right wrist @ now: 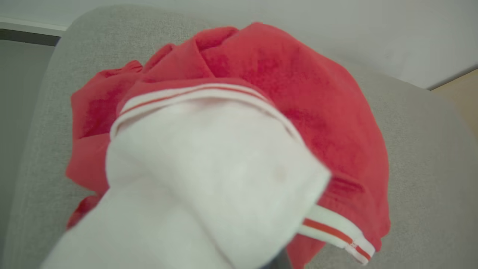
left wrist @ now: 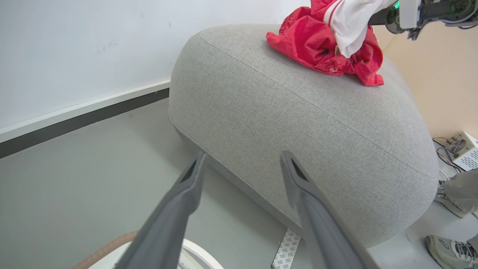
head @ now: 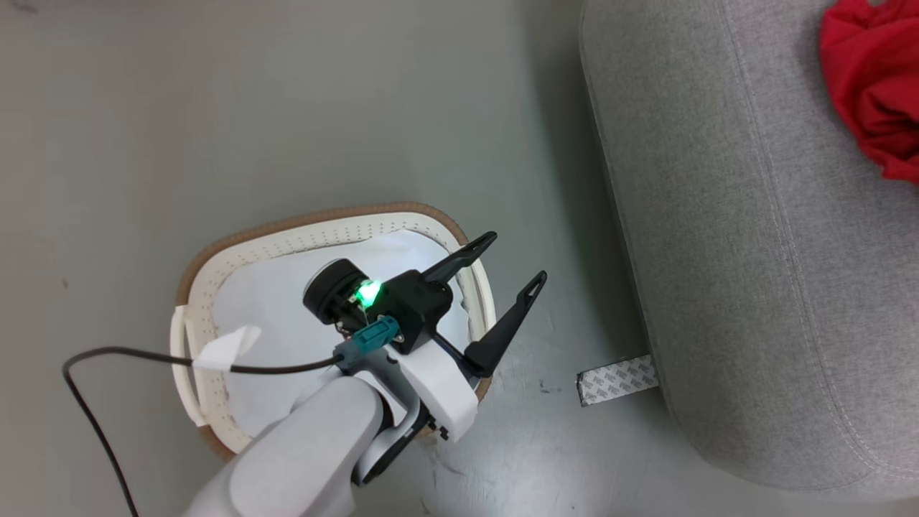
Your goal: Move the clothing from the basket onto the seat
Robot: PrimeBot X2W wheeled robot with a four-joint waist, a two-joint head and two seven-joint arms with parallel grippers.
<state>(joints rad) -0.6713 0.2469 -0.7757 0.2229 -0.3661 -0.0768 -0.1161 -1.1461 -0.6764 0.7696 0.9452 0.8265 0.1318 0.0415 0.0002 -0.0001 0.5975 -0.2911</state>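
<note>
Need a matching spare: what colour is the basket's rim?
The basket rim is brown; the head view shows it best.

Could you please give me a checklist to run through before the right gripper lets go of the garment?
1. Right gripper shut on red-and-white fabric garment: ok.
2. Garment hangs over large light grey upholstered seat, above the red fabric pile: ok.
3. Left gripper open and empty: ok.
4. Oval cream-white perforated plastic basket free of red clothing: cannot tell, the arm hides part.
5. Person's grey shoe on floor beside seat, clear of both grippers: ok.
</note>
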